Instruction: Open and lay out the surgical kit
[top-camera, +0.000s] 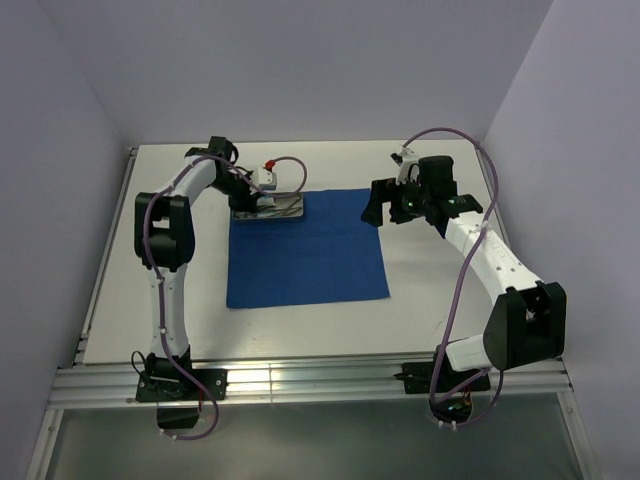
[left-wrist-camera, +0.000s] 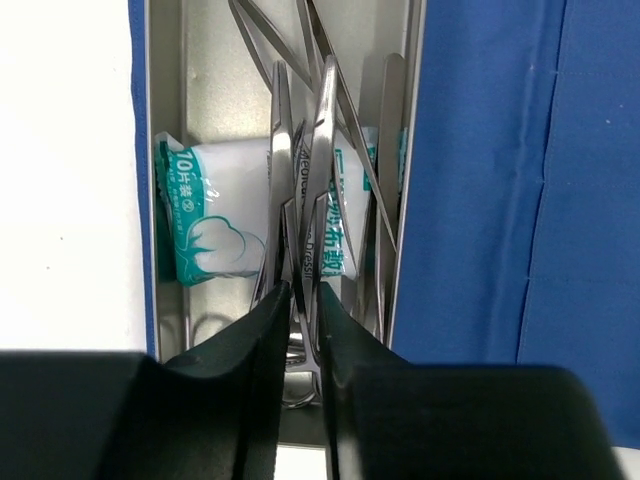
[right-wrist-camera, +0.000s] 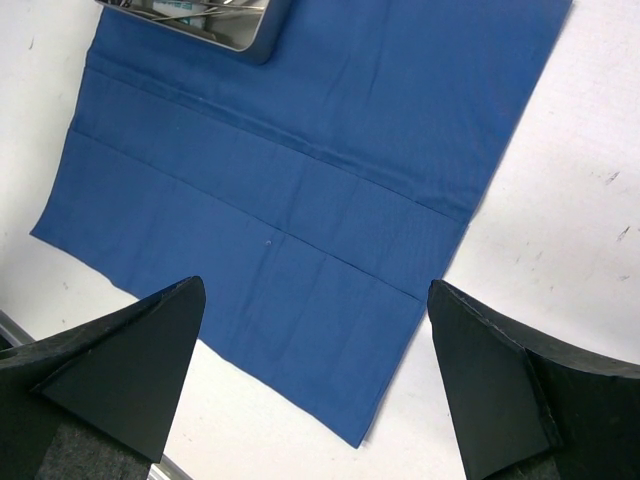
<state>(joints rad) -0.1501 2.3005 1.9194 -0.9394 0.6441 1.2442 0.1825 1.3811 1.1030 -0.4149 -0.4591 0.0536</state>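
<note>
Blue cloth wrap (top-camera: 305, 250) lies unfolded flat on white table (top-camera: 430, 300). Steel tray (left-wrist-camera: 165, 100) sits on its far-left corner. Left gripper (left-wrist-camera: 303, 292) is down inside tray, fingers nipped onto one slim instrument (left-wrist-camera: 315, 170) among other instruments (left-wrist-camera: 390, 150); white-green packet (left-wrist-camera: 215, 225) beneath. Right gripper (right-wrist-camera: 315, 288) hangs over cloth's right side, jaws spread wide, holding nothing.

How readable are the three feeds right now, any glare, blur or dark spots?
Top external: even light, no glare washing out the steel tray. Left wrist: packet and steel instruments sharp; left claw black, featureless. Right wrist: blue cloth crisp, right claw dark, slightly soft.
</note>
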